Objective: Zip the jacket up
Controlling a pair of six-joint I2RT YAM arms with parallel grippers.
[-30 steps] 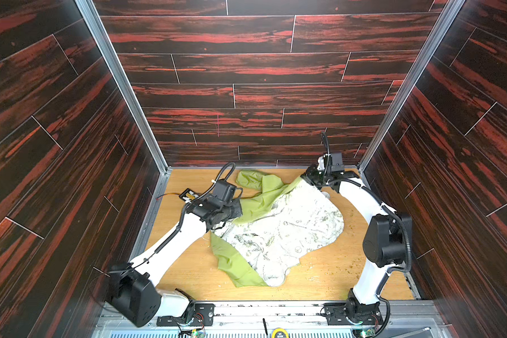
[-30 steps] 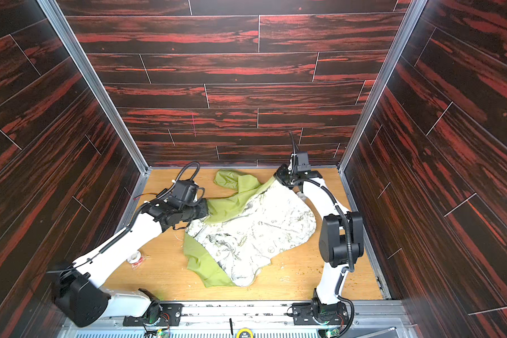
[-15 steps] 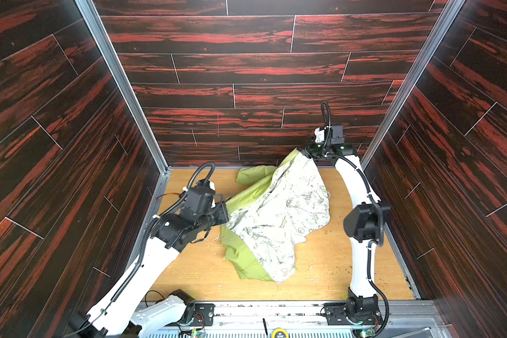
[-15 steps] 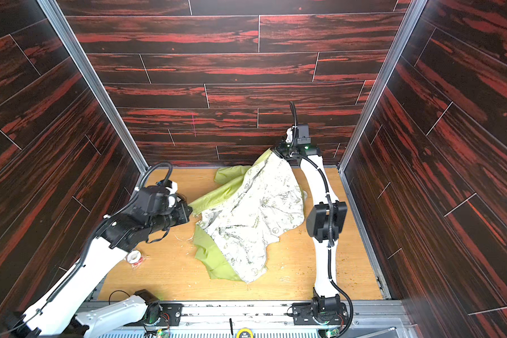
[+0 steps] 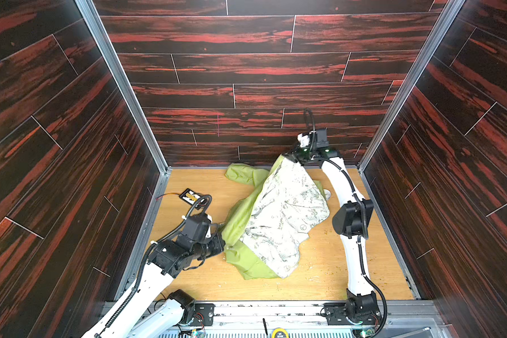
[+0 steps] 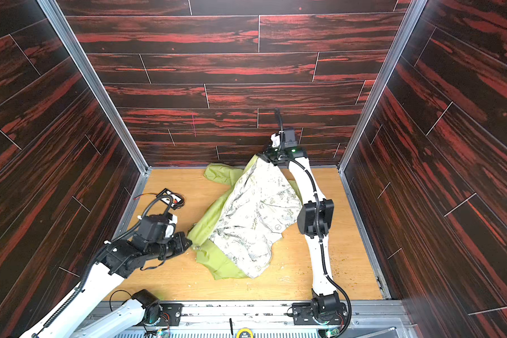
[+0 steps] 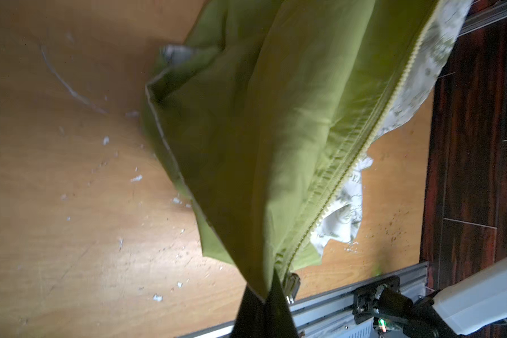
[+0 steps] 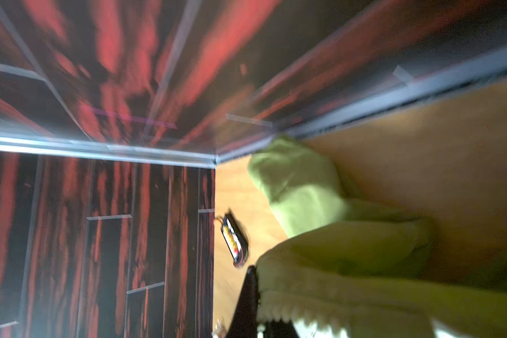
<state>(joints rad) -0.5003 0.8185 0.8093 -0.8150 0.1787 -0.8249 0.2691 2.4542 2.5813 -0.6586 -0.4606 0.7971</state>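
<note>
**Top views.** In both top views the thin lime-green jacket with white patterned lining [image 5: 275, 222] lies mid-table on the light wooden tabletop [image 5: 319, 281], lining upward and partly lifted. The left gripper [image 5: 223, 245] is clamped on its corner at 8 o'clock. The right gripper [image 5: 290, 156] pinches the raised edge at 1 o'clock. The held edge runs between them on that line.

**Left wrist.** The jaws are closed on green fabric. The green zipper tape [image 7: 363, 140] leads straight away from the grip. A small metal slider [image 7: 291, 285] sits just beside the fingertips.

**Right wrist.** The picture is blurred. The jaws are closed on the jacket's toothed edge [image 8: 290, 310].

**Assessment.** The slider lies at the left arm's end, so its travel would run toward 1 o'clock. Whether the second zipper half is engaged cannot be told.
</note>
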